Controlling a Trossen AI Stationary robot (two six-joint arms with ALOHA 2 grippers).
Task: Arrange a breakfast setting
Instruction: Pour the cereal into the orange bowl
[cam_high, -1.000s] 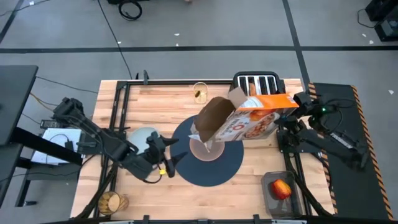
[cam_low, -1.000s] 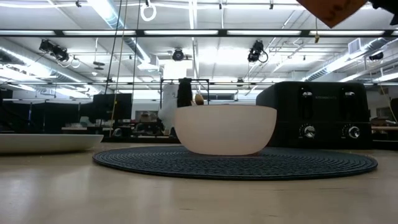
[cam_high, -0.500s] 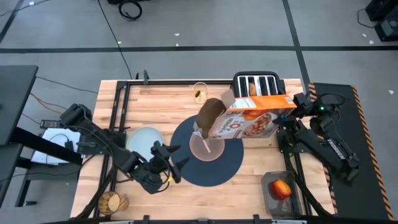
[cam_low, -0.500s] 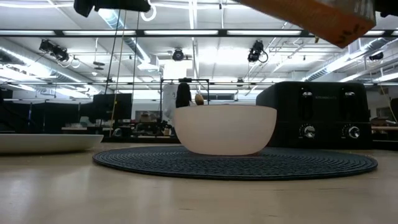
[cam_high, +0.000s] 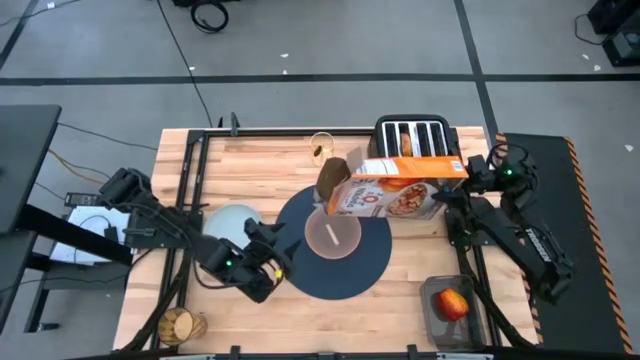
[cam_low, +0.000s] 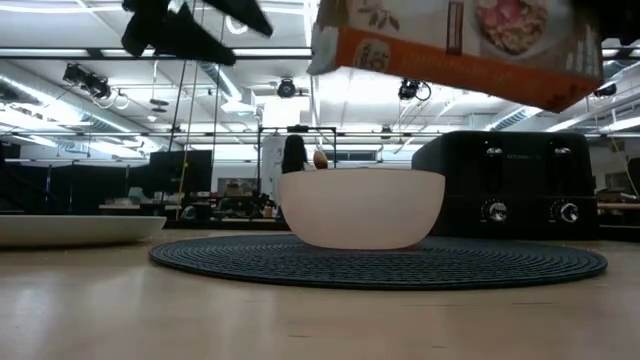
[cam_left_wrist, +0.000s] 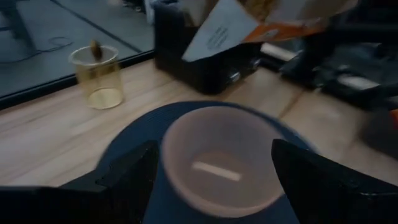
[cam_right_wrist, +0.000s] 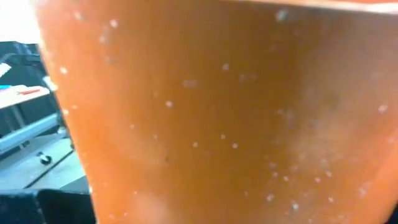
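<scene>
On table (cam_high: 250, 160), right jaws grip cereal box (cam_high: 395, 190) above bowl (cam_high: 335, 238); left spread.

The right gripper (cam_high: 462, 186) can be made out in the high view, to the right of the orange cereal box (cam_high: 392, 188), which also fills the right wrist view as a blur. In the low view that box is cut off along the top edge. Whatever sits inside the amber tumbler (cam_high: 322, 148) is too small to be identified. The pinkish bowl's (cam_low: 362, 208) inside is hidden from the low view.
</scene>
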